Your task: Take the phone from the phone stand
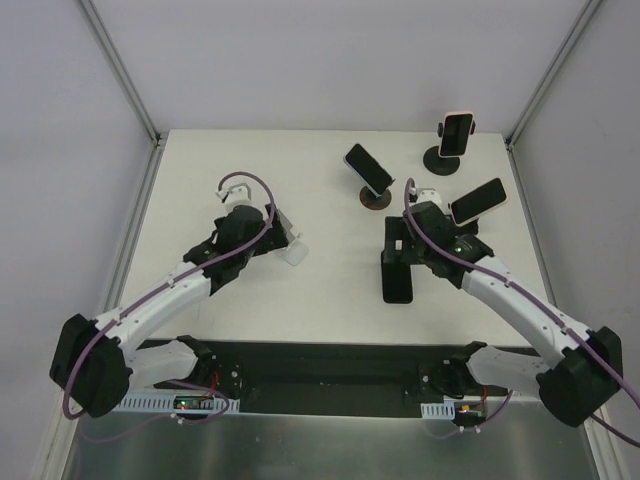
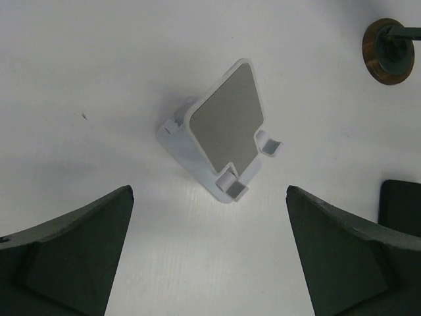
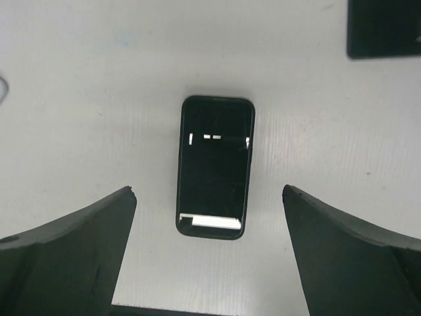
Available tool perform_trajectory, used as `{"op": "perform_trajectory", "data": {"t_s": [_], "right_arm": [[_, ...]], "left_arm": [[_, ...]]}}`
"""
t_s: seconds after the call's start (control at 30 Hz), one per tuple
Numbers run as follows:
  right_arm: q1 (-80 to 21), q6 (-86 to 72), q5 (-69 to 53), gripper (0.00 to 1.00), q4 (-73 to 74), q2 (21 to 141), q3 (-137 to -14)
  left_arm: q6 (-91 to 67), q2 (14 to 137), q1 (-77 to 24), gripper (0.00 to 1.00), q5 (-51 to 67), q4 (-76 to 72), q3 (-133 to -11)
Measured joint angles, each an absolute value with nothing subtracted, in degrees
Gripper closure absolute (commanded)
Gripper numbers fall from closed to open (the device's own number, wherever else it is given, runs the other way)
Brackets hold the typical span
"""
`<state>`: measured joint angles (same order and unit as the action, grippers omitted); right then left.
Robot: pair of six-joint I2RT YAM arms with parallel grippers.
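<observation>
Black slab phone (image 3: 215, 168) lies flat, glossy screen up, on the matte white worktop (image 1: 250, 170), directly below the right gripper (image 3: 207, 197), whose dark wedge-shaped jaws stand wide apart w/ nothing held. At left, the white plastic stand (image 2: 220, 131), an angled cradle w/ a grey pad and two hooked lips, sits bare under the left gripper (image 2: 209, 194); its jaws are likewise spread wide, gripping nothing and not touching the stand. Toward the far right of the worktop, three more phones perch on stands, incl. one on a round brown base (image 2: 388, 51).
</observation>
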<state>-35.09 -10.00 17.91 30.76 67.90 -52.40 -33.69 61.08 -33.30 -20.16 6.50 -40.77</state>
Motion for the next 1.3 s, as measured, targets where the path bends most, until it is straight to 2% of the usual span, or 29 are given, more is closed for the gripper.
{"op": "perform_trajectory", "data": {"t_s": [0.23,0.43,0.87,1.03,1.1,1.13,1.23,1.3], "right_arm": [[-35.1,-2.2,19.6,0.04,25.1,58.2,-50.3],[-34.7,-0.7,19.4,0.04,22.7,57.0,-46.0],[-32.3,1.7,17.7,0.04,20.9,57.2,-44.9],[-32.1,2.5,16.8,0.04,20.0,57.6,-44.3],[-32.1,2.7,16.6,0.04,19.9,57.6,-44.0],[-32.1,2.7,16.5,0.04,19.9,57.6,-43.9],[-32.0,3.0,16.2,0.04,19.8,57.6,-43.4],[-32.0,3.1,16.0,0.04,19.9,57.6,-43.2]], "left_arm": [[-42.7,76.3,-34.7,0.01,-23.7,10.6,-51.6],[-47.0,85.5,-36.4,0.01,-30.9,16.8,-62.0],[-52.8,96.0,-36.4,0.03,-34.6,23.5,-67.3],[-53.3,97.4,-36.4,0.18,-34.8,23.5,-69.2],[-53.4,97.5,-36.3,0.27,-34.8,23.5,-69.8],[-53.4,97.5,-36.3,0.38,-34.8,23.5,-70.1],[-53.6,97.5,-35.5,0.54,-34.7,23.3,-70.2],[-53.8,97.5,-34.9,0.60,-34.7,22.6,-70.2]]}}
